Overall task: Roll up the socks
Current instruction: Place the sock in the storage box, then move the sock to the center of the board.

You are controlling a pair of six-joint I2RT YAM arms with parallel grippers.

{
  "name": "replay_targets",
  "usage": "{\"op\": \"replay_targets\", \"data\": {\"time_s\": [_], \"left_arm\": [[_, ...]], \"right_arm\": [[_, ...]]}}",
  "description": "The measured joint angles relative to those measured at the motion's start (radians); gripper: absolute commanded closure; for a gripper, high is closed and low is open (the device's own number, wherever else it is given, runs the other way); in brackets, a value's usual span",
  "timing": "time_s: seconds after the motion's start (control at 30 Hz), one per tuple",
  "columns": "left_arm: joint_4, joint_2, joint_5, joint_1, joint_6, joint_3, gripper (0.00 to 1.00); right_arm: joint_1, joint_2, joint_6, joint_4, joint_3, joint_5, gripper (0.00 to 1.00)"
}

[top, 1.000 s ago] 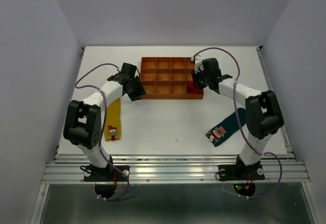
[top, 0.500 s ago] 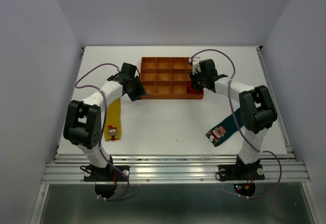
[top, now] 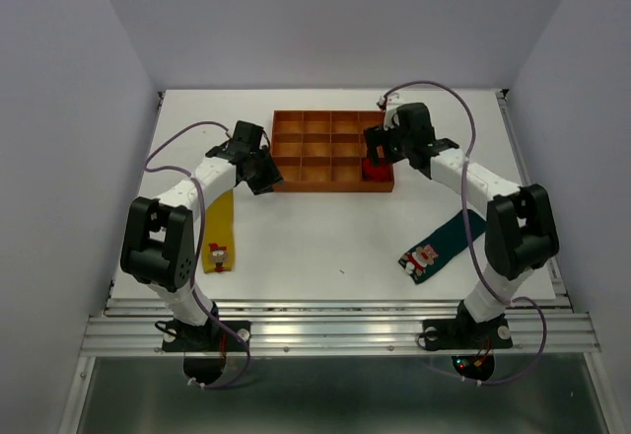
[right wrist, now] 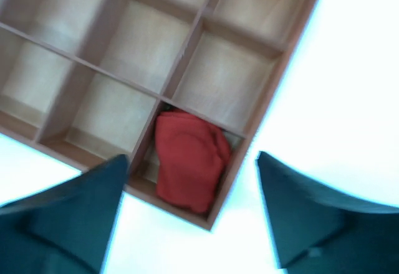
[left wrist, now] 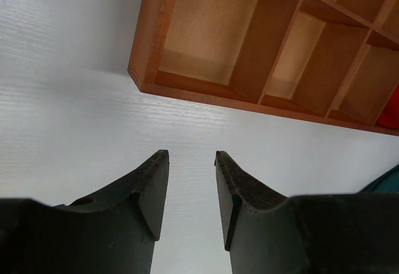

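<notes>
Three fabric pieces are spread over the white table, with the orange-brown compartmented tray towards its far side.

The teal sock lies flat and full length on the near right, well apart from the tray. The yellow sock lies flat on the near left, beside the left arm. The red sock is already a small bundle, tucked into the tray's near-right corner compartment.

All three look light, limp and grippy rather than slippery. A flat one will likely fold and drag instead of sliding stiffly, so I would pinch it at the toe or cuff end, where a thin edge can be lifted and turned over onto itself. The bundle could spring loose if it is nudged.

The right gripper hangs over that corner compartment with its jaws spread wide. The red bundle shows between them in the wrist view, but nothing is held. The left gripper sits just off the tray's near-left corner, jaws partly apart over bare table, gripping nothing.
</notes>
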Motion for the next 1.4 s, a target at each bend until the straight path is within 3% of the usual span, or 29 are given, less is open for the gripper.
{"op": "replay_targets", "data": {"time_s": [0.33,0.4,0.43,0.47,0.67,0.9,1.17,1.4], "left_arm": [[-0.003,-0.212,-0.002,0.000,0.011,-0.002,0.41],[-0.004,-0.271,-0.005,0.000,0.013,-0.008,0.24],[-0.004,-0.299,-0.007,0.000,0.016,-0.015,0.07],[-0.006,-0.333,-0.009,0.000,0.015,-0.026,0.05],[-0.030,-0.490,-0.011,0.000,0.021,-0.110,0.01],[-0.062,-0.611,-0.012,0.000,0.020,-0.193,0.01],[-0.087,-0.753,-0.014,0.000,0.010,-0.325,0.01],[-0.097,-0.826,0.006,0.000,-0.010,-0.418,0.01]], "right_arm": [[0.000,-0.398,0.187,-0.077,-0.001,0.196,0.00],[0.000,-0.468,0.254,-0.130,-0.008,0.259,0.00],[0.000,-0.498,0.286,-0.173,-0.013,0.296,0.00],[0.000,-0.514,0.314,-0.199,-0.019,0.320,0.00],[0.000,-0.611,0.525,-0.436,-0.150,0.434,0.00],[0.000,-0.710,0.726,-0.581,-0.414,0.467,0.00],[0.000,-0.695,0.815,-0.531,-0.598,0.386,0.00],[0.000,-0.616,0.737,-0.401,-0.690,0.217,0.00]]}}
